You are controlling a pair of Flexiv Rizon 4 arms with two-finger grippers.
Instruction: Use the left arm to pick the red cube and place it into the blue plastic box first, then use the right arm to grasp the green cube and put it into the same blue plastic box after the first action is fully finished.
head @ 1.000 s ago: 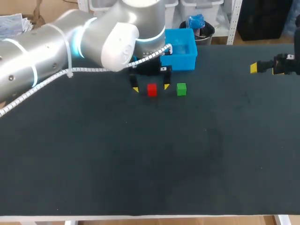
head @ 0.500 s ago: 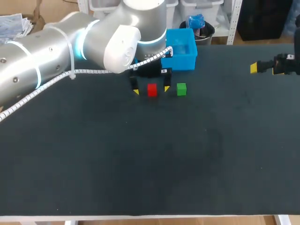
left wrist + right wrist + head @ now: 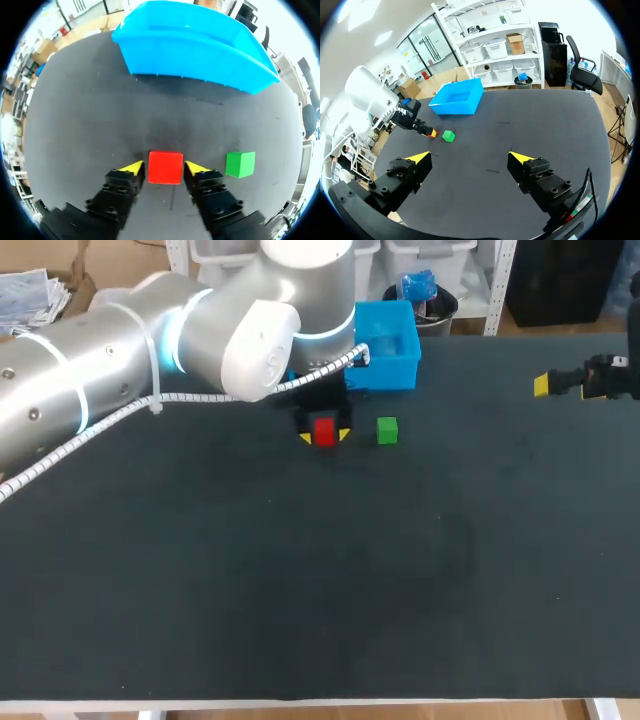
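Observation:
The red cube [image 3: 324, 431] rests on the dark table just in front of the blue plastic box [image 3: 395, 372]. My left gripper [image 3: 325, 436] is down around it, its yellow fingertips [image 3: 134, 167] close to the cube's two sides, but it is still closing and not yet shut on the red cube [image 3: 165, 167]. The green cube [image 3: 387, 430] stands a short way to the right of it, beside the gripper [image 3: 163, 168] and free [image 3: 240, 164]. The blue box [image 3: 190, 50] lies ahead of the fingers. My right gripper [image 3: 560, 383] hangs open at the far right, with nothing between its fingers [image 3: 470, 159].
The table's far edge runs just behind the blue box [image 3: 457, 106]. From the right wrist view, the green cube [image 3: 448, 135] and my left arm [image 3: 375, 100] sit far ahead across bare dark tabletop [image 3: 520, 125].
My left gripper's fingers have closed inward from wide apart to near the red cube's sides. The cube, the green cube and my right arm have stayed put.

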